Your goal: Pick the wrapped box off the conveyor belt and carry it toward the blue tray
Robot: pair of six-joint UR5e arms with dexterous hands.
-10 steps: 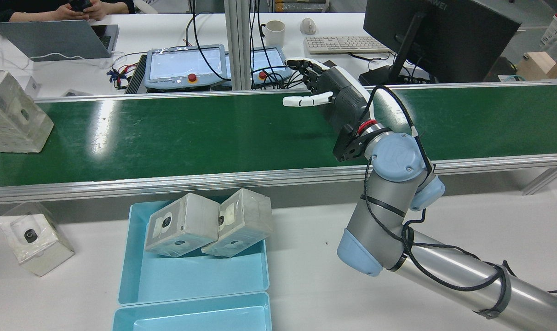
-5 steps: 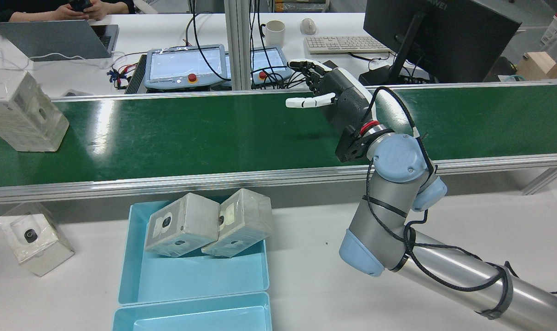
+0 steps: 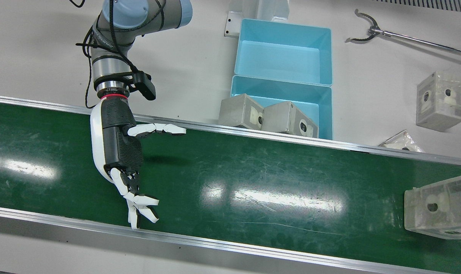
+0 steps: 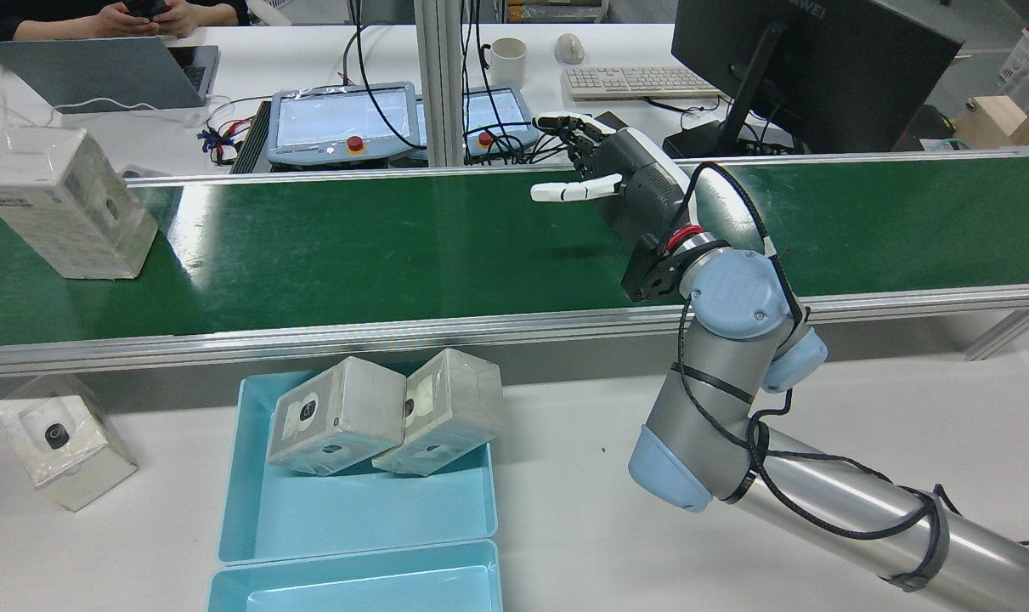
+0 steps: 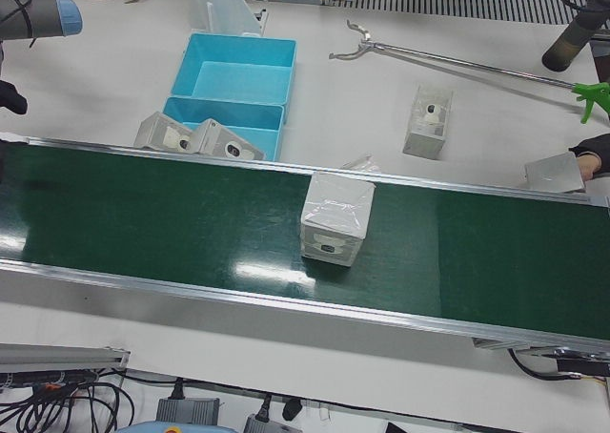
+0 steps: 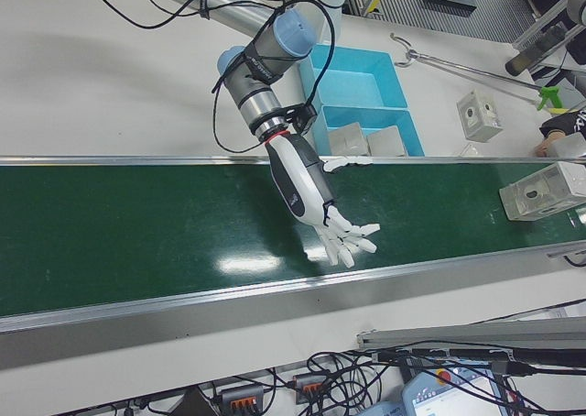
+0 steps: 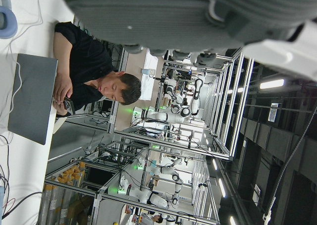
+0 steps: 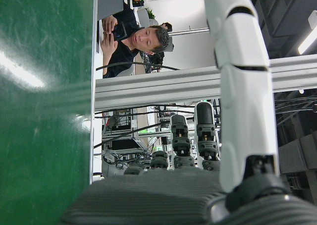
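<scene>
front view: right robot hand (image 3: 120, 152) waits over the conveyor belt (image 3: 253, 179), fingers spread, holding nothing. the wrapped box (image 3: 439, 207) sits at 3 o'clock, well apart. next move: close around it once near.

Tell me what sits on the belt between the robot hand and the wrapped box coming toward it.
Nothing: in the front view only bare green conveyor belt lies between the open right robot hand and the wrapped box.
</scene>
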